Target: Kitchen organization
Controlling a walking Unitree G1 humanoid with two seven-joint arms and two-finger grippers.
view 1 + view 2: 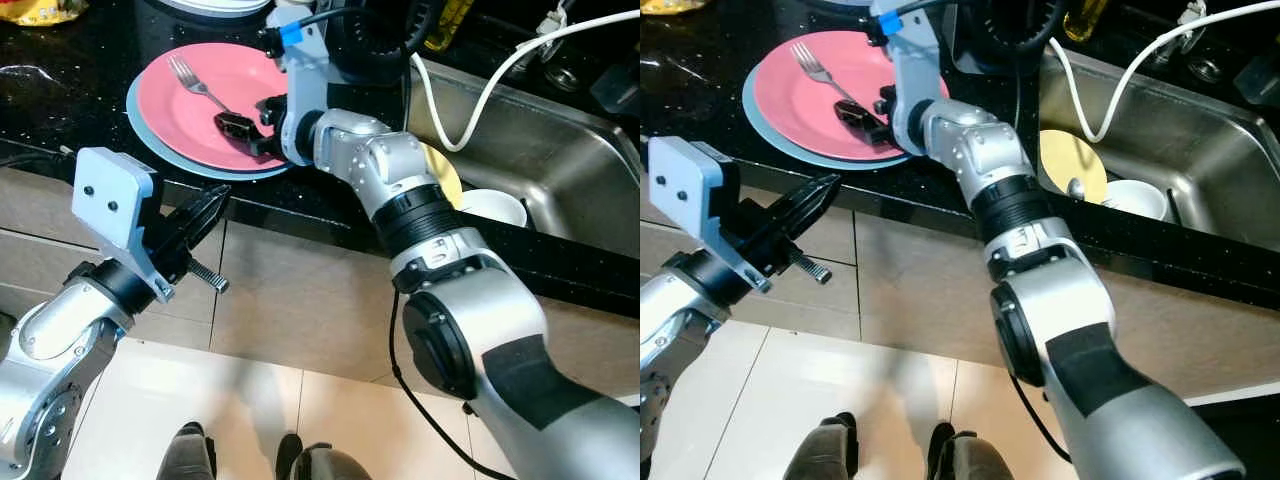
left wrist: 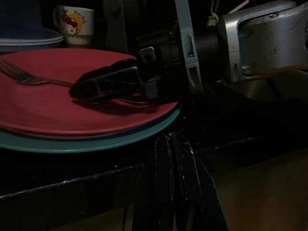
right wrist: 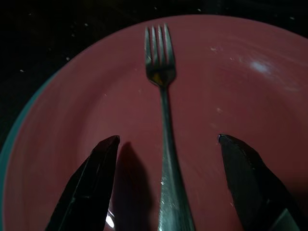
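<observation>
Two spread fingers of the right gripper (image 3: 166,187) straddle the fork (image 3: 163,120) on the pink plate (image 1: 215,110); thin, stiff, slippery metal, best pinched mid-handle; left gripper (image 1: 200,225) pressed together.

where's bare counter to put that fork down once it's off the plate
Bare black counter lies left of the stacked plates, toward the yellow bag. Right is crowded: right gripper open astride the fork, cables, then the sink.

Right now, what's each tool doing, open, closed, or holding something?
Left tool: closed, empty, just in front of the counter edge.
Right tool: open, fingers either side of the fork handle on the pink plate, not yet gripping.
</observation>
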